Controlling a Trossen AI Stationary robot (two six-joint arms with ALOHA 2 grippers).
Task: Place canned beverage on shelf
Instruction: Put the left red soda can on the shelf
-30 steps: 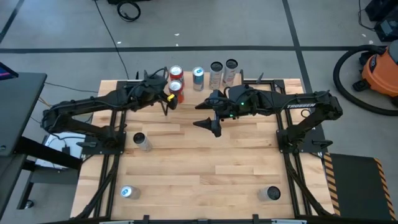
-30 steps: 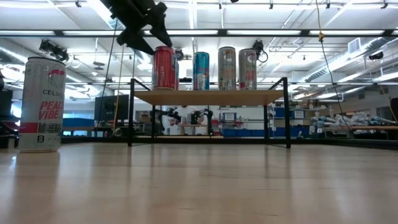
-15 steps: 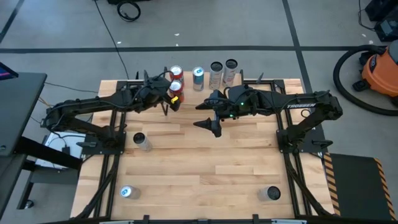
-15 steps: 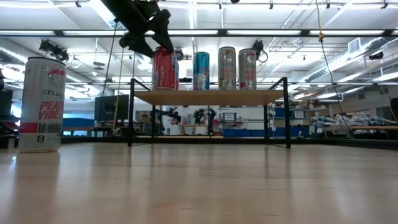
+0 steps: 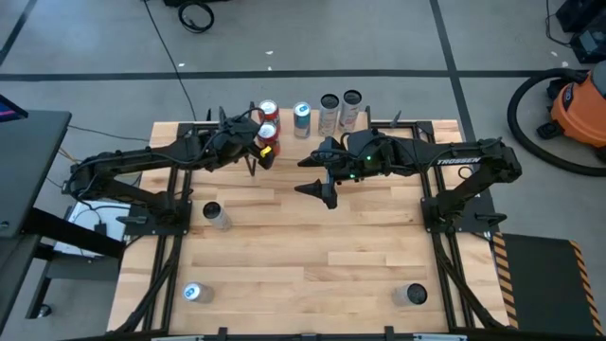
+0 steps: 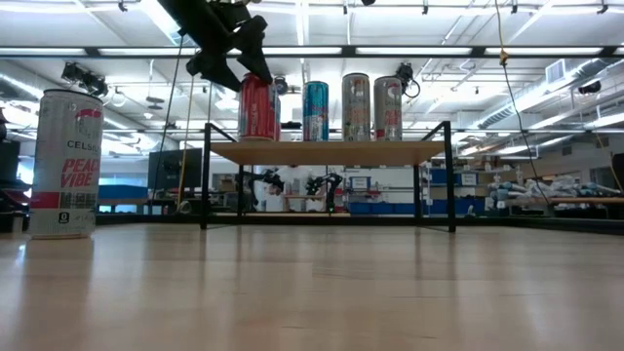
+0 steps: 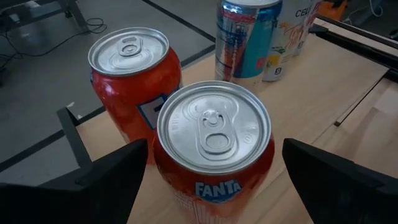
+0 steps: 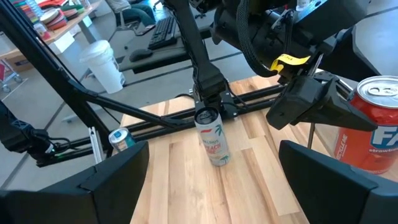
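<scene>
"Looking at that left claw (image 5: pixel 256 154), is it gripping or not?"

"Not gripping. Its fingers (image 7: pixel 109 171) stand wide, one on either side of the Fanta can (image 7: pixel 213 143), with a gap showing on both sides. The can stands upright on the shelf (image 6: pixel 327 152) under its own weight."

"Did the claw shift a moment ago?"

"A touch. It edged in toward the cans, then stopped. The fingers have stayed spread throughout."

"And just past the claw?"

"A second red can (image 7: pixel 134 74) sits close behind the Fanta one, and a blue can (image 7: pixel 249 37) stands farther along the same board."

"So it's placed?"

"I'd say so. What's left is backing out without clipping it. The right claw (image 5: pixel 322 192) waits off to the side, spread wide too, and a loose can (image 5: pixel 217 216) stands on the table in front of the left claw."
</scene>
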